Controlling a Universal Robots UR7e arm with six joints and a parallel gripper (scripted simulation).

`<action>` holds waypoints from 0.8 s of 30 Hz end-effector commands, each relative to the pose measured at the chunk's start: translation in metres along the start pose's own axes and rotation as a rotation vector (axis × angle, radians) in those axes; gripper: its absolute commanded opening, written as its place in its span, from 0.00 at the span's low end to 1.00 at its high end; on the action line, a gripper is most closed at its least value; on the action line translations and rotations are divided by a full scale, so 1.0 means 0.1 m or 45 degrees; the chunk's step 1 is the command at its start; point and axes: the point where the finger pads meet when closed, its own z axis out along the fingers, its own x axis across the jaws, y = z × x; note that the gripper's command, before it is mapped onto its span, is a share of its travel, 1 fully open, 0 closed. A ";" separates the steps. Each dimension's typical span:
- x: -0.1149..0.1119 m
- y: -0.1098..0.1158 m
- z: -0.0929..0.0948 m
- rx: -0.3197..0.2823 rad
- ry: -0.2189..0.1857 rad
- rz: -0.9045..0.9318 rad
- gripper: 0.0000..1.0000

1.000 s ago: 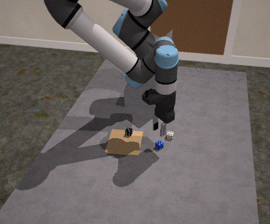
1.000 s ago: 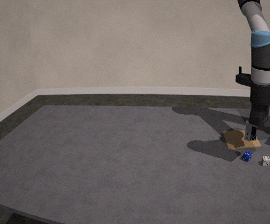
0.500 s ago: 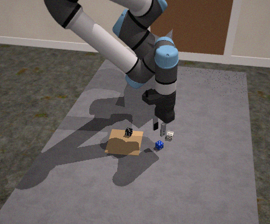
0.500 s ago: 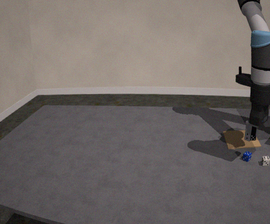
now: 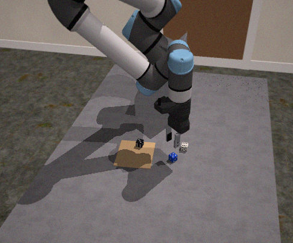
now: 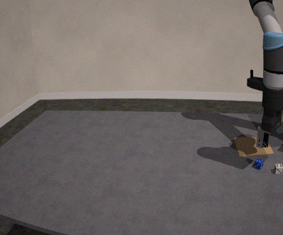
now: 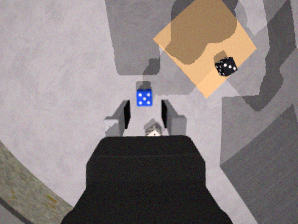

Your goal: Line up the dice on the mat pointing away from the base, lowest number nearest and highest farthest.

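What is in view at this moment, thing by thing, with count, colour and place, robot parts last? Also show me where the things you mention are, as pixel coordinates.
mat: one, orange-tan, flat on the table
black die [image 5: 140,142] [image 6: 265,144] [image 7: 226,66]: one, black with white pips, on the mat [image 5: 129,163] [image 6: 243,153] [image 7: 200,75]
blue die [image 5: 173,157] [image 6: 258,164] [image 7: 144,97]: one, blue with white pips, on the table beside the mat
white die [image 5: 184,147] [image 6: 278,169] [image 7: 153,131]: one, white with dark pips, on the table near the blue die
table [image 5: 220,196] [image 6: 116,175] [image 7: 75,100]: one, grey, under everything
door: one, brown, behind the arm
arm [image 5: 180,80] [image 6: 274,61]: one, grey, black and light blue, above the table
gripper [image 5: 173,142] [image 6: 262,141] [image 7: 145,108]: one, black and grey, partly open above the table, empty
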 end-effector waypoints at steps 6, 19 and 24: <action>-0.01 0.00 0.00 0.002 0.000 -0.001 0.79; -0.01 0.00 0.08 0.000 0.001 0.001 0.79; -0.01 0.00 0.12 0.000 0.001 0.001 0.79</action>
